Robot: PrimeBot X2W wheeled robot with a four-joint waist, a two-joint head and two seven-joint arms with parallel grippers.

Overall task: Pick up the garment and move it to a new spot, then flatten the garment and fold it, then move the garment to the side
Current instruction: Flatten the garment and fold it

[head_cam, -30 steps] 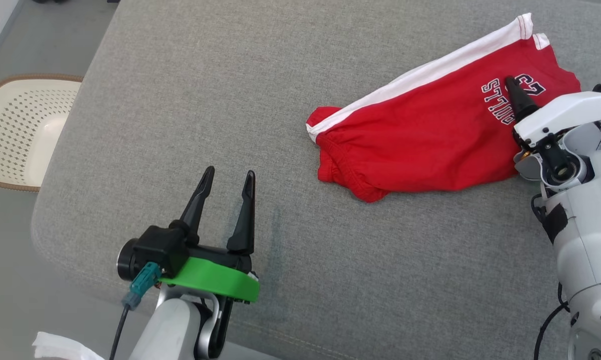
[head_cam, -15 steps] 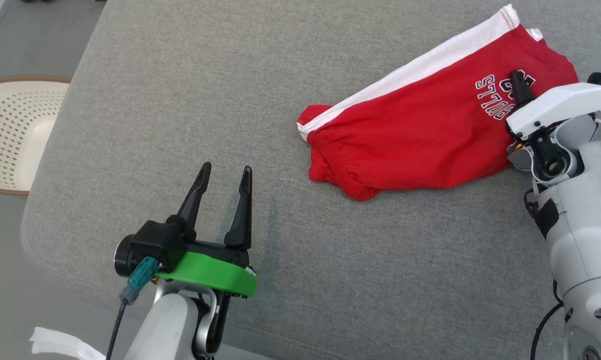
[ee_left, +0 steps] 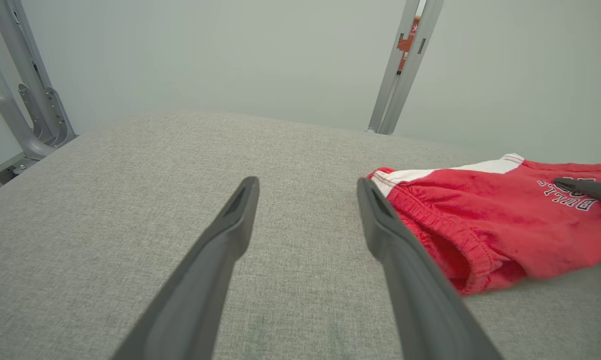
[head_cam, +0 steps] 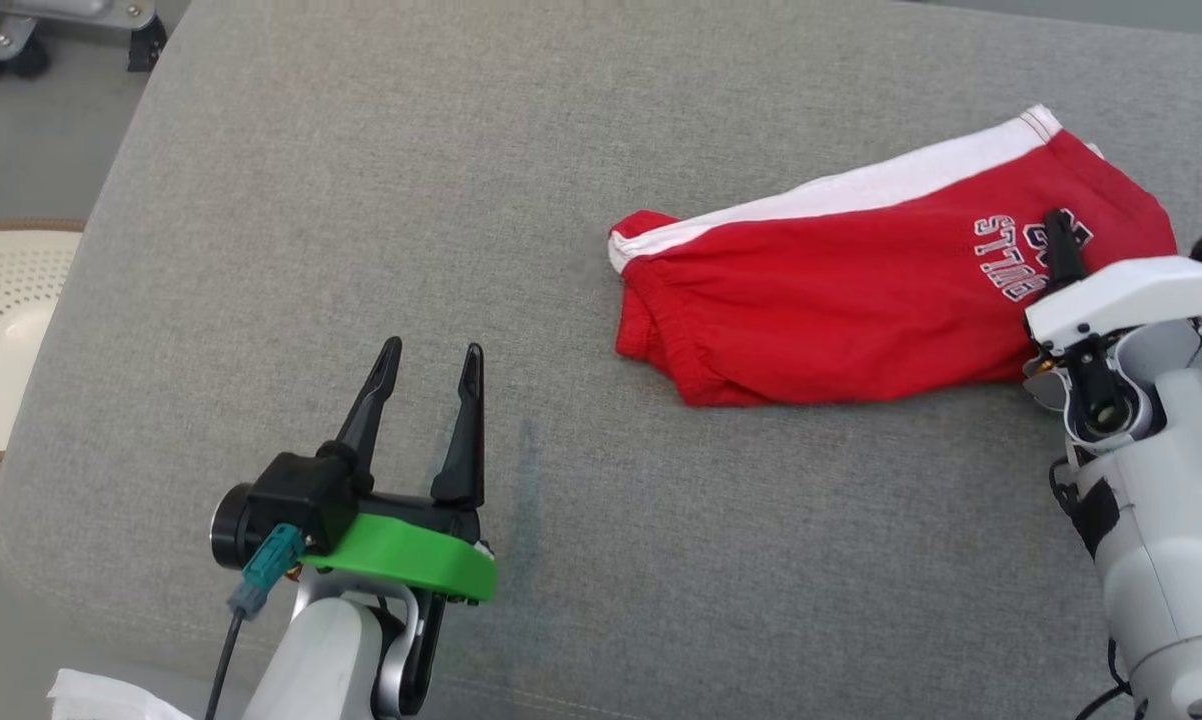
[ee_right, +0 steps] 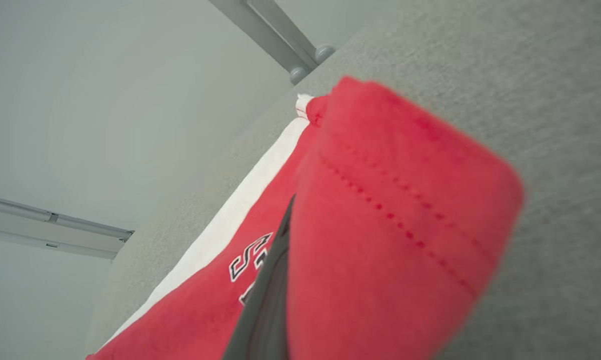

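The red shorts (head_cam: 841, 300) lie on the far right part of the grey cushion (head_cam: 361, 200), with the elastic waist (head_cam: 651, 320) towards the cushion's middle and the leg end towards its right edge. The right pincer (head_cam: 1061, 242) is at that leg end, beside the white lettering (head_cam: 1006, 255). In the right wrist view one dark finger (ee_right: 265, 300) lies along the cloth and a red fold wraps over where the other would be. I judge it is clenched on the hem of the shorts.

Over the last second the head camera has shifted, so the whole picture slid. Even allowing for that, the shorts have turned on the cushion. Their white stripe ran steeply towards the cushion's far edge, and now it lies much flatter, with the leg end drawn nearer the cushion's front. The waist end has hardly moved, so the cloth is being dragged or swung rather than lifted clear.

The left pincer (head_cam: 429, 358) is released, with its fingers spread, over the cushion's near left part and well apart from the shorts.

This looks like the start of the first step: the grip is made, but the shorts are not yet carried to a new spot. A one-corner hold may let them bunch.
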